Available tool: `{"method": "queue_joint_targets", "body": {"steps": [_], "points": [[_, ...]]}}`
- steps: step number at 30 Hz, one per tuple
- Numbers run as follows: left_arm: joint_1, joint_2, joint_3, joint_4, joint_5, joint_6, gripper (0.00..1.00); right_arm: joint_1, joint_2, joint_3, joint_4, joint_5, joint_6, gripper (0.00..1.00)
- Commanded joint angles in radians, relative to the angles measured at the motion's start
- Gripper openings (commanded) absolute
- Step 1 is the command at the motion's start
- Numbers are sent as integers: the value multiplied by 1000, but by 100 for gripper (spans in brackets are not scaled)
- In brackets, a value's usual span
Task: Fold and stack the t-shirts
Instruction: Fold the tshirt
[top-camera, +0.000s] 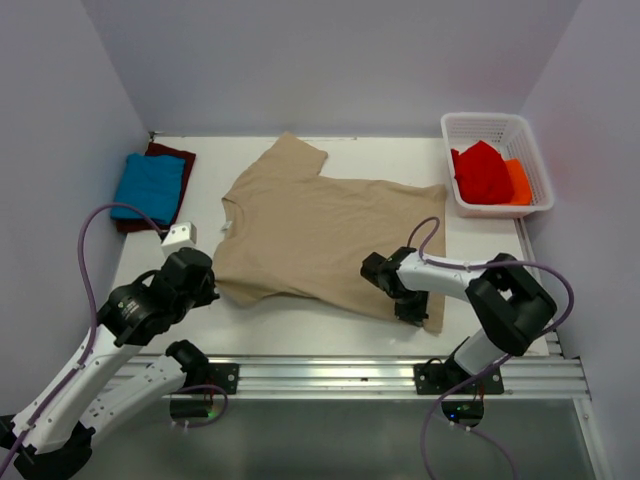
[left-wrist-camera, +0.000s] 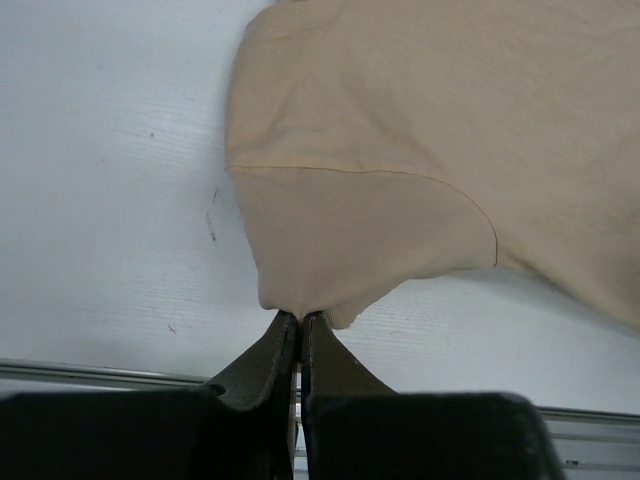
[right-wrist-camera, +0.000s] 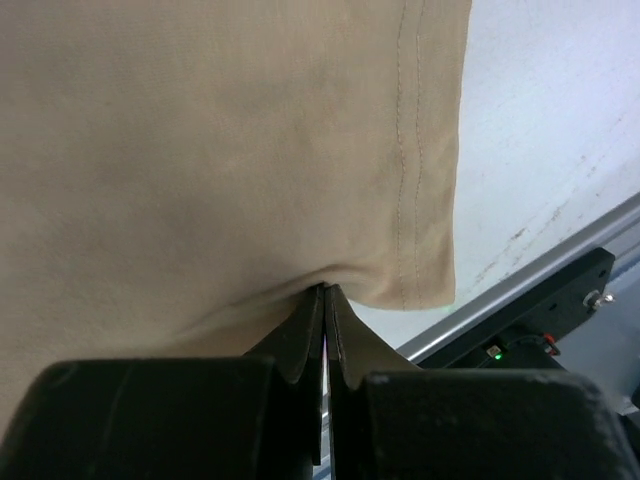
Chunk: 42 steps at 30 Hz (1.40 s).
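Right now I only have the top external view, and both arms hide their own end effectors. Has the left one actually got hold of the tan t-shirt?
Observer: Yes. The left wrist view shows the left end effector shut on the very tip of the sleeve of the tan t-shirt.
Operator: And the right one?
Observer: The right end effector is shut on the shirt's near edge, just inboard of the corner with the double-stitched hem.
Operator: Is the cloth bunched there?
Observer: Only a small pucker at the pinch. The rest lies smooth.
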Motion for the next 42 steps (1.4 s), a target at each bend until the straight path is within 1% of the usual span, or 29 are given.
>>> {"method": "queue_joint_targets", "body": {"steps": [1,6,10,13,16,18,20,27,33,38,42], "points": [[5,-4,33,2,-37,-10,0,-1,-67,10,146,61,28,0],[5,7,15,28,-33,-6,0,-2,-196,108,11,176,-24,0],[5,13,-50,114,-14,-8,0,-2,-210,215,-43,251,-73,0],[5,31,-99,189,-23,-2,0,-15,-190,249,-48,277,-106,0],[6,79,-90,228,-75,0,0,-31,-176,258,-45,281,-127,0],[6,125,-55,249,-97,1,0,-45,-172,258,-39,279,-142,0],[8,154,-41,272,-160,4,0,-58,-172,257,-34,287,-156,0],[107,321,1,414,-200,73,0,-179,-196,237,21,247,-239,0],[212,430,-1,531,-152,107,0,-209,-184,234,70,228,-291,0],[243,499,-7,606,-134,124,0,-213,-123,243,107,213,-314,0],[270,542,-7,683,-115,173,0,-217,-78,258,122,210,-319,0]]}}
